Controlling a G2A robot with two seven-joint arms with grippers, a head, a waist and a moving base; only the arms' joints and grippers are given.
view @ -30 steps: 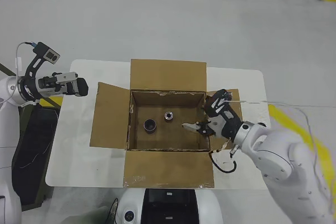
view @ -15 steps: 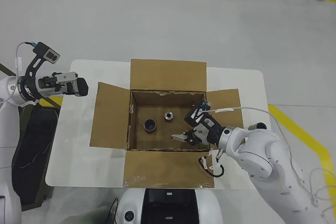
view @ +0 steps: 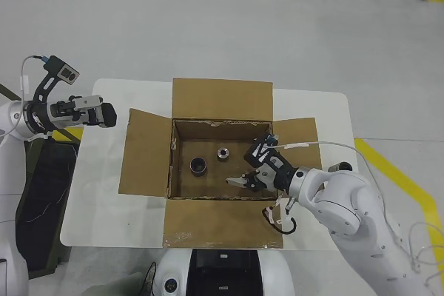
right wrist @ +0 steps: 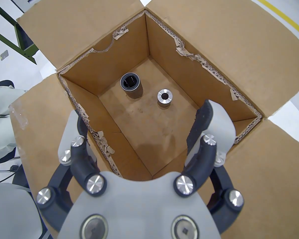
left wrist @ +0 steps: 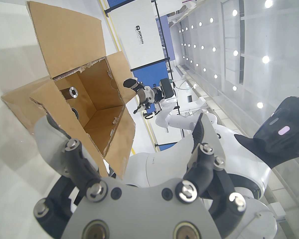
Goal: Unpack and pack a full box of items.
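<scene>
Clearance first: hold the left gripper (left wrist: 122, 119), claw spread and empty, by the left edge of the table (view: 96, 214), left of the box (view: 145, 152) and out of the work zone. Inside the box, treat the black sleeve (view: 198, 165) on the left of the floor and the silver bushing (view: 222, 154) just right of it, both upright and apart, as the items to lift out. Lower the right gripper (view: 240, 180), spread wide with nothing in it over the box's right half, straight down clear of the torn wall edges, centre on the nearer silver bushing, and close only after bracketing it with both pads.
</scene>
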